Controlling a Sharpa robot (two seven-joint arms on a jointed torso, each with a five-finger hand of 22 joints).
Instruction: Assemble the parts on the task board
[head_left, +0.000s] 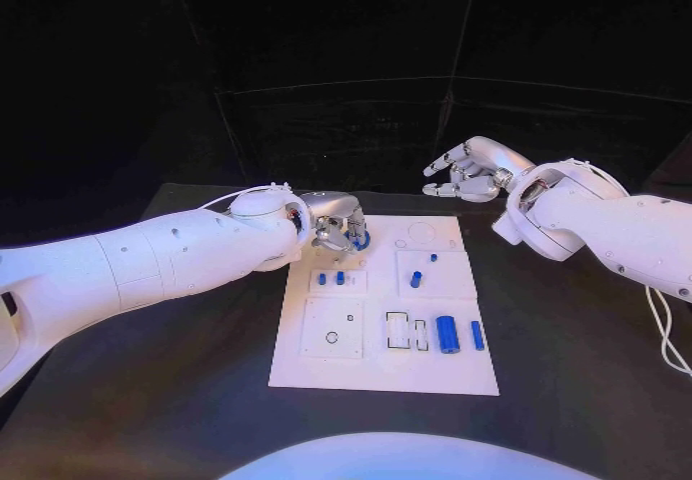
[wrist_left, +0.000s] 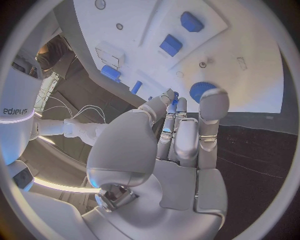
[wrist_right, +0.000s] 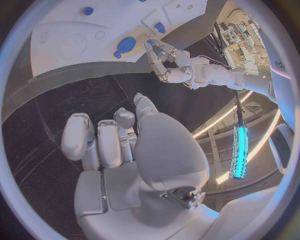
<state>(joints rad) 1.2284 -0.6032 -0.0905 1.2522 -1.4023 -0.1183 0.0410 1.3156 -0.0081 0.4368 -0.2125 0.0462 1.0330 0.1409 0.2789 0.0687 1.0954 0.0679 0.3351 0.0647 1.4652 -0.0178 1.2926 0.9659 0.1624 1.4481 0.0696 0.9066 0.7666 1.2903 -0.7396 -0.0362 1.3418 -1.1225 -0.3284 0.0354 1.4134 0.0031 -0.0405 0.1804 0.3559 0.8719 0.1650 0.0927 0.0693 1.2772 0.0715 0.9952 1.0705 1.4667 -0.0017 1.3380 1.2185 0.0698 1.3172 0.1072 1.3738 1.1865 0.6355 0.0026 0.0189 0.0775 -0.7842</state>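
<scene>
Reaching in from the left edge of the head view, left hand over the far left corner of the task board, fingers pinching a small blue part beside a round blue one there. Fingertips beside that blue disc in the left wrist view, but gripping the small part, not the disc.

Lying on the black bench, white task board in the middle, long side running away from the robot. Near its left side, two small blue parts side by side on a raised square. Toward the middle, one blue peg with a smaller blue bit just beyond it. Nearer the robot, toward the right edge, a thick blue cylinder and a thinner blue rod, lying parallel, just beside an empty rectangular slot.

Hovering beyond the far right corner of the board, right hand, raised off the bench, fingers loosely curled and slightly apart, holding nothing.
</scene>
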